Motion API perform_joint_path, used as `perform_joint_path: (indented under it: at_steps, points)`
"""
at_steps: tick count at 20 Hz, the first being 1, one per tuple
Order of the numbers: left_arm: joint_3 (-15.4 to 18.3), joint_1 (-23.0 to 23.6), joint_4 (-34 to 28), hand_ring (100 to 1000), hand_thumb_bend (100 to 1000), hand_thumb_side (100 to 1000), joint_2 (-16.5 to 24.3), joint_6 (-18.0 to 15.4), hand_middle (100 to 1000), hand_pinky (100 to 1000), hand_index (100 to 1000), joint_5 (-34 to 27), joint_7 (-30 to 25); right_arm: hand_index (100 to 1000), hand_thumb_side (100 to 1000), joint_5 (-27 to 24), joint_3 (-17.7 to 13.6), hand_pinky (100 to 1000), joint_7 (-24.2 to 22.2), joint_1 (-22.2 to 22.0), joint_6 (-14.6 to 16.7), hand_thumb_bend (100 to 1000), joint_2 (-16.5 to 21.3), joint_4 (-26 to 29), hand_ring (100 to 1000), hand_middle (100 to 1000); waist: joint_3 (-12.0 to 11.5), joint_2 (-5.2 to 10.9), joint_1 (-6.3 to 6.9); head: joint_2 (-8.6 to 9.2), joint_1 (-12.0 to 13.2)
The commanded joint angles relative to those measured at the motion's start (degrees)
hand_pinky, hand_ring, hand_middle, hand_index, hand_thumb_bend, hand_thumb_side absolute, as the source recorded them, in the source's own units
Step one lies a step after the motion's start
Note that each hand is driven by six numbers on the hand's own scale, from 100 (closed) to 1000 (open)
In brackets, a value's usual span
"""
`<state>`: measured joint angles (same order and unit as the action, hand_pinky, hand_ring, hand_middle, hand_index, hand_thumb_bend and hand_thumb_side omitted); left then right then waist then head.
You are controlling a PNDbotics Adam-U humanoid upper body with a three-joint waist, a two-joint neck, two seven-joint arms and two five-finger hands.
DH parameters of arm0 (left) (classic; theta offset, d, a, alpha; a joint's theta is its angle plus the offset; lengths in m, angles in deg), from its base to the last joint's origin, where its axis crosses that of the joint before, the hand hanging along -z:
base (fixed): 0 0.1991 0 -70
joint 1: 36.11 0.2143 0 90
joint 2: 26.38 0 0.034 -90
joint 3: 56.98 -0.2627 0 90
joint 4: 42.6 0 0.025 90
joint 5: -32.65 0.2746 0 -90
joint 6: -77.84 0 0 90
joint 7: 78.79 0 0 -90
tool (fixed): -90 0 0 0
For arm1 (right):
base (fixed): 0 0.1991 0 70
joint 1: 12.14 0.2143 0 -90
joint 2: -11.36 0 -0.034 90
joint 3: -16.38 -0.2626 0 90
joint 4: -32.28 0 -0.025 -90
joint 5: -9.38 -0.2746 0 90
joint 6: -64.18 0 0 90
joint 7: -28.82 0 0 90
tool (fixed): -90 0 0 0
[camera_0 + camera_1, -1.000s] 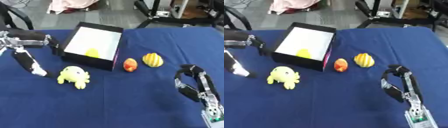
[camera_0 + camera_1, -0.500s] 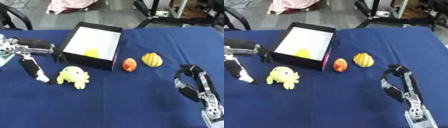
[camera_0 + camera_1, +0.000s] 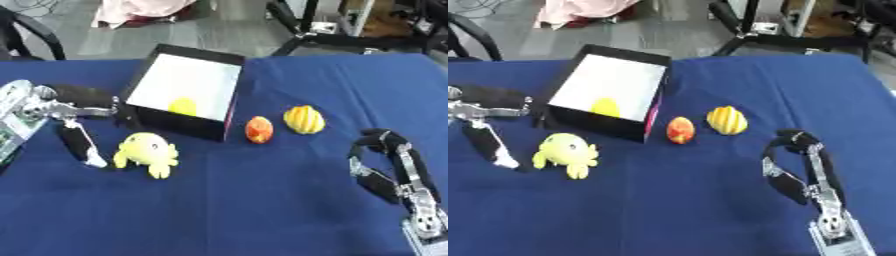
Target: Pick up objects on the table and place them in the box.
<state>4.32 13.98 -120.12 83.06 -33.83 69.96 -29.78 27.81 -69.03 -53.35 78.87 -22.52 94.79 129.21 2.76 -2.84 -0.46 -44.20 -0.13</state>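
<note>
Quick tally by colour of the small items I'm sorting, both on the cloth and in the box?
Yellow: 3 (plush toy on the cloth, striped croissant-shaped item on the cloth, yellow piece inside the box)
Orange-red: 1 (egg-shaped item on the cloth)
Total: 4, with 3 still outside the box.

I see a yellow plush crab [image 3: 145,152] lying just before the black box [image 3: 175,121], which holds a yellow object [image 3: 183,106]. To its right sit an orange egg-shaped toy [image 3: 258,129] and a striped yellow croissant [image 3: 304,119].
</note>
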Motion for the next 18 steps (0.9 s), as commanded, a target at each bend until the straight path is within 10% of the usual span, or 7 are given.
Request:
perform_joint_path:
  at_steps: [1,12,18]
  points:
    - [0.36,-1.45,1.28,690,547,339,-0.67,-0.74,713,806,854,3.13,1.97,581,100,-0.01,-0.29,797,0.14,0.62,0.04,100,0.84,0.71,754,734,0.06,1.62,0.26,0.08,0.03]
    - [1.81,-2.06,8.39,656,468,252,-6.90,0.20,681,783,832,13.98,13.47,581,100,-0.19,-0.11,797,-0.01,0.84,0.06,100,0.57,0.74,754,734,0.38,1.48,-0.19,0.08,0.46]
    - [2.89,-1.86,11.49,467,345,180,-8.52,1.03,456,596,624,16.60,21.05,582,100,-0.18,-0.11,797,-0.03,0.93,0.06,100,0.46,0.75,754,734,0.50,1.47,-0.39,0.08,0.46]
